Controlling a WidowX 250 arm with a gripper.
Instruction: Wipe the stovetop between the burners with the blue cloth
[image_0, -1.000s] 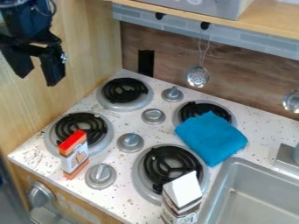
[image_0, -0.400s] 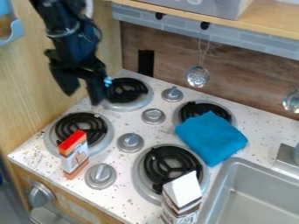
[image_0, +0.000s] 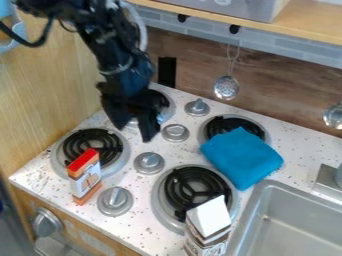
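A: Gripper status?
B: Gripper (image_0: 133, 134) is open. Two black fingers spread, a gap between the tips, nothing gripped. Points down over the left half of the stovetop (image_0: 150, 187).
A: Nearest thing?
B: In view, it overlaps the upper-left burner (image_0: 167, 113) and hides part of its coil. Middle knob (image_0: 176, 132) is just right of the fingers. Can't tell the height of the tips above the surface.
A: Lower left?
B: Lower-left burner (image_0: 87, 137), black coil in a grey metal pan. Small box (image_0: 84, 177), red-orange top, white and orange body, stands at its near side, its top overlapping the coil in view.
A: Right side?
B: Blue cloth (image_0: 242, 159), folded, partly over the upper-right burner (image_0: 220, 125), near the sink (image_0: 287, 220). Lower-right burner (image_0: 194, 187) is left of and below the cloth.
A: Carton?
B: Brown and white carton (image_0: 209, 220), white slanted top, at the bottom of the view, beside the sink's left rim. Overlaps the lower-right burner's near edge in view.
A: Back wall?
B: Perforated metal ladle (image_0: 226, 87) hangs there from a black hook (image_0: 234, 29). Black rectangular plate (image_0: 167, 72) left of it.
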